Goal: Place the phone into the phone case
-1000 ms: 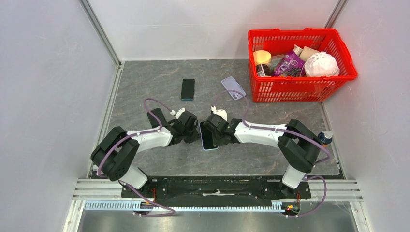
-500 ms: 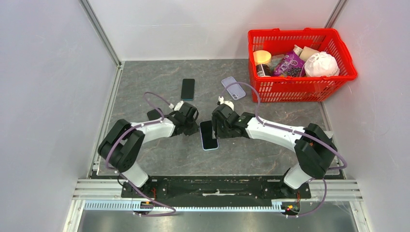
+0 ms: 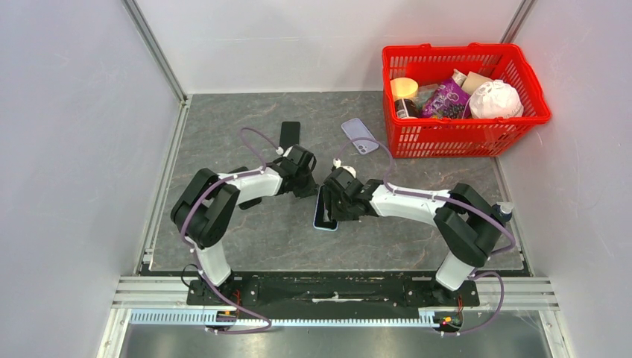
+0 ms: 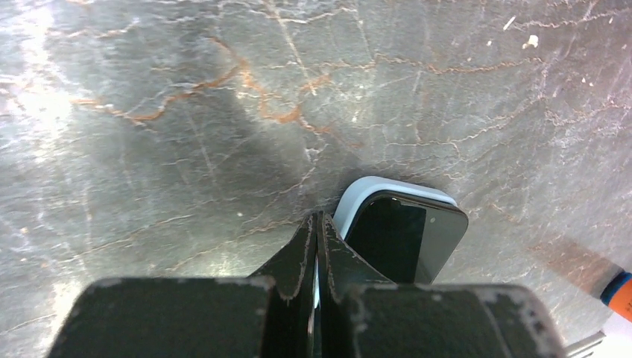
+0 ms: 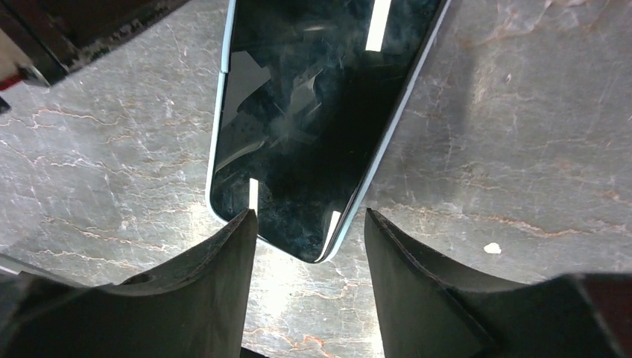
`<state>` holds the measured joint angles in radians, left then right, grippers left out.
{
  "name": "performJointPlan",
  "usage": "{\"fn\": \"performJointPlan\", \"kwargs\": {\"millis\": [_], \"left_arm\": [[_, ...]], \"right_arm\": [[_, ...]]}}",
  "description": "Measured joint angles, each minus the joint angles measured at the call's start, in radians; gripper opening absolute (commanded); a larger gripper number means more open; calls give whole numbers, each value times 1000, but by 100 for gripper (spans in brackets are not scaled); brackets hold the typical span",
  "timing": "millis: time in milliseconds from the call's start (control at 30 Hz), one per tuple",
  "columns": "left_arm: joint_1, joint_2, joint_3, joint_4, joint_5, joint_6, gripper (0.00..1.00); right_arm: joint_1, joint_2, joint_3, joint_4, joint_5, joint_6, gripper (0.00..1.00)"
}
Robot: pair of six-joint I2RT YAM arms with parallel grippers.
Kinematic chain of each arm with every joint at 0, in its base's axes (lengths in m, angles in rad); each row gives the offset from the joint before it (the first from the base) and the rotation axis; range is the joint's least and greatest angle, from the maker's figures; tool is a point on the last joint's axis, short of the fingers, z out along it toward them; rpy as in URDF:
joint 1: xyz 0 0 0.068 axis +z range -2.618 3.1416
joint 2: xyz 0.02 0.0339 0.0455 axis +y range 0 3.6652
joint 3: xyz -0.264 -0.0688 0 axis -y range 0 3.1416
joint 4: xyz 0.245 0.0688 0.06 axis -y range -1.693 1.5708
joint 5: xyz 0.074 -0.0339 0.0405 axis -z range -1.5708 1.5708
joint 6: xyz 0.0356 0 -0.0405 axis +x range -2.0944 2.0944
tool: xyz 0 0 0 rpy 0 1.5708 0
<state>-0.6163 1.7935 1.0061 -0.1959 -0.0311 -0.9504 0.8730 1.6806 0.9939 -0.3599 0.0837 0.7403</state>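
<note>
Left gripper (image 4: 317, 224): fingers pressed together, tips at the phone (image 4: 402, 239) corner, lower centre. Right gripper (image 5: 309, 216): fingers spread astride the phone's end, can't tell if clamped. Phone's far end cut off at top.

Pretty clearly a robotics lab test cell, not a home or a shop. Boxed in by plain white panels (image 3: 74, 164) on slotted aluminium posts (image 3: 154, 51). Stone-look table (image 3: 223, 127) with a metal mounting rail (image 3: 149, 287) along the near edge, left arm (image 3: 250, 185) and right arm (image 3: 406, 203) bolted there, purple cables (image 3: 258, 130) looping loose. Red shopping basket (image 3: 477, 142) of random grocery props in the far right corner. Total data-collection rig vibe.
</note>
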Motion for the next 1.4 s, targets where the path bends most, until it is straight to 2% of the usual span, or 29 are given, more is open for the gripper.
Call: {"fn": "performJointPlan", "kwargs": {"millis": [167,333,433,633,733,933,1033,1167,1333,1400], "left_arm": [[-11,20,22,3,22,15,5],[-15,26,27,4,26,22,5],[-15,27,29,3,27,25,5],[-15,35,43,-9,31,35,5],[-15,47,65,-32,34,48,5],[-20,82,121,-67,51,79,5],[-38,127,174,-61,88,94,5],[-73,193,257,-65,140,135,6],[-140,282,377,-72,214,199,7],[-175,306,405,-69,248,220,12]], "right_arm": [[35,2,-26,0,18,34,50],[47,-12,-61,18,45,83,29],[48,-22,-66,5,62,100,22],[93,-5,-55,-21,141,101,17],[113,8,-38,-38,174,97,28],[128,-3,-39,-22,167,100,65],[127,-26,-50,-47,162,95,76],[91,-179,-57,-131,182,71,83],[-60,-415,-60,-171,241,21,84],[-130,-457,-79,-174,249,-4,83]]}}
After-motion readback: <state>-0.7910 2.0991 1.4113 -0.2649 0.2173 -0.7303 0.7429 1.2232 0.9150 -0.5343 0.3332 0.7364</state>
